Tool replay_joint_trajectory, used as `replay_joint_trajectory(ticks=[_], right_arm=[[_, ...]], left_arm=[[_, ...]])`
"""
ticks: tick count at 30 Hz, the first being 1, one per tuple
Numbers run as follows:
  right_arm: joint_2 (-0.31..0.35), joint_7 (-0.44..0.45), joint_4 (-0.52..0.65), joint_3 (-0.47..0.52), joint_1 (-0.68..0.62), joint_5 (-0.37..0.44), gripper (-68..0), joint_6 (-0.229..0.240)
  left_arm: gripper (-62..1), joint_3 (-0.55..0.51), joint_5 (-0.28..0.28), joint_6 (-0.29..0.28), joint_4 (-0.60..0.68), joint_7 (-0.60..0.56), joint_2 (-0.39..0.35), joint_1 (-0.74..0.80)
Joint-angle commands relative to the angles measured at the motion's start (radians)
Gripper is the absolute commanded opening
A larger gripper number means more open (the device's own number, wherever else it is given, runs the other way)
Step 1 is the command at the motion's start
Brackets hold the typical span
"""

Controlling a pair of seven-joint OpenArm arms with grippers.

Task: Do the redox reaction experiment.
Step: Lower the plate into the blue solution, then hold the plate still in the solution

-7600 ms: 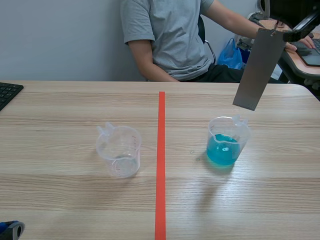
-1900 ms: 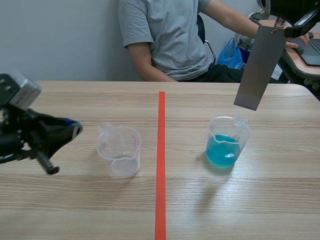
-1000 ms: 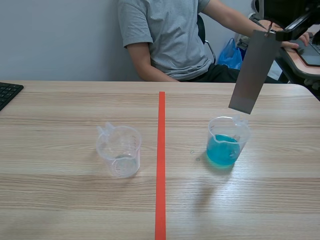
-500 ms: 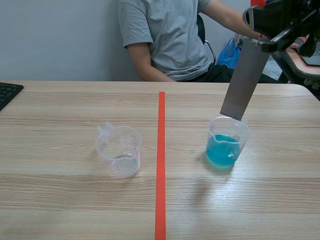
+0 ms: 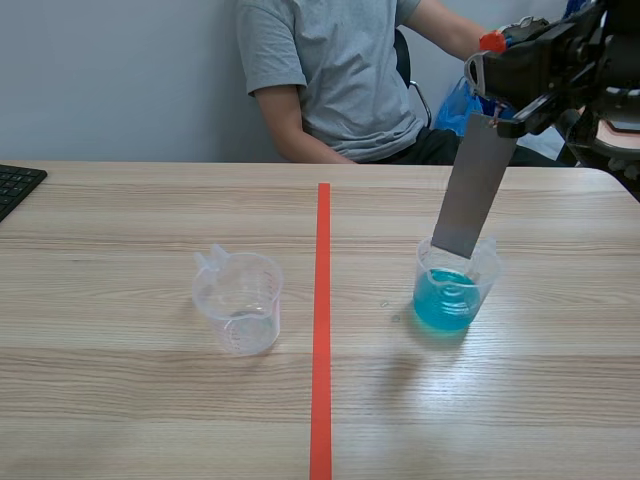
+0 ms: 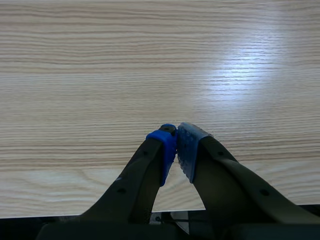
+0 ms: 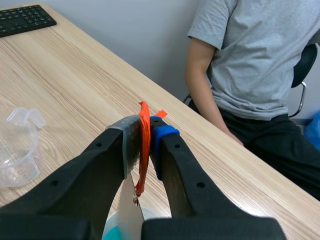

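Note:
A grey metal strip hangs tilted from an orange tab. My right gripper is shut on that tab, high over the table's right side. The strip's lower end sits in the mouth of the clear beaker of blue liquid, just above the liquid surface. An empty clear beaker stands left of the red tape line. My left gripper is shut on nothing over bare wood; it does not show in the scene view.
A person in a grey shirt sits across the table, with one arm stretched toward a side desk. A black keyboard lies at the table's far left edge. A blue bag is behind the table.
My right gripper has moved left and down, bringing the strip's lower end from above the blue beaker into its mouth. The left arm, in view earlier, has left the scene view.

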Motion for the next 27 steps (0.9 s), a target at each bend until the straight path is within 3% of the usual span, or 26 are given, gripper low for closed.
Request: replay_joint_trajectory(ticks=[1, 16, 27], right_arm=[[0.011, 0.023, -0.002, -0.002, 0.026, 0.000, -66.2, -0.003], [-0.006, 0.131, -0.114, -0.039, 0.026, -0.114, -66.2, -0.003], [-0.025, 0.310, -0.296, -0.071, 0.026, -0.253, -66.2, -0.002]], left_arm=[[-56.2, 0.002, -0.005, -0.003, 0.009, -0.011, 0.003, 0.000], [-56.2, 0.002, -0.005, -0.003, 0.009, -0.011, 0.002, -0.003], [-56.2, 0.002, -0.005, -0.003, 0.009, -0.011, 0.000, -0.003]])
